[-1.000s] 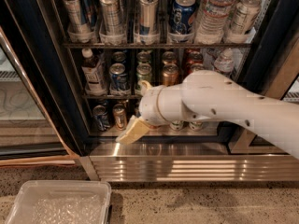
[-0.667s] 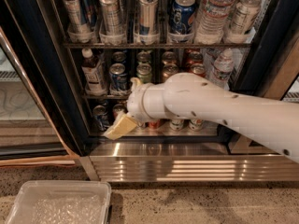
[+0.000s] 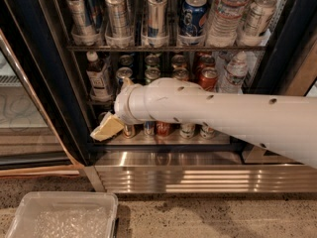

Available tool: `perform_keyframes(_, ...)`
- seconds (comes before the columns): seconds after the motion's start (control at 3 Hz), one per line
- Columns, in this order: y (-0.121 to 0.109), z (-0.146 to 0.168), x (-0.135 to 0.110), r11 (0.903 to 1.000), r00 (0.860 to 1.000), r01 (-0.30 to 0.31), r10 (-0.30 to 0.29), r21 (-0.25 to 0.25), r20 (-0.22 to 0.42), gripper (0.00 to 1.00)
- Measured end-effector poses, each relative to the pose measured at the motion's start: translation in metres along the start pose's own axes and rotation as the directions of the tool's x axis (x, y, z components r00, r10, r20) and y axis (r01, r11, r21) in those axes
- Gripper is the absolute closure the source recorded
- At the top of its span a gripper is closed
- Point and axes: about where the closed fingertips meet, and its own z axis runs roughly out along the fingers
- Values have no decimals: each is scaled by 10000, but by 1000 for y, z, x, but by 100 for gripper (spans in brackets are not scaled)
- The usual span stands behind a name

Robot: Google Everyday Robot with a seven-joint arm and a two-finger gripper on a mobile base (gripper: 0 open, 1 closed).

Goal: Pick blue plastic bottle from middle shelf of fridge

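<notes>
The blue plastic bottle (image 3: 98,78), with a white cap, dark contents and a pale label, stands at the left end of the middle shelf (image 3: 94,103). Short cans (image 3: 207,76) stand beside it on that shelf. The fridge (image 3: 47,58) has a black frame and a ribbed steel base plate (image 3: 198,178). My gripper (image 3: 106,127), tan at its tip, reaches in from the right on a thick white arm (image 3: 218,118). It sits just below the bottle, at the shelf's left end, and is not touching it. The arm hides the middle of the shelf.
The rack above holds tall silver cans (image 3: 117,11), a blue can (image 3: 194,16) and a clear ridged water bottle (image 3: 229,11). Small cans (image 3: 163,129) stand on the bottom rack. The open glass door (image 3: 22,113) is at the left. A translucent bin (image 3: 64,214) lies at the bottom left.
The arm has swung to the left. The gripper has moved left and slightly up, from under the middle of the shelf to just below the bottle.
</notes>
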Motion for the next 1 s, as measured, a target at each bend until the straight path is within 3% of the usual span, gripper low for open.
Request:
perform_keyframes(0.67, -7, 23, -30, 9982, 9986, 79, -110, 598, 518, 0)
perform_keyframes(1.0, -18, 52, -44, 9962, 9979, 202, -253, 848, 595, 0)
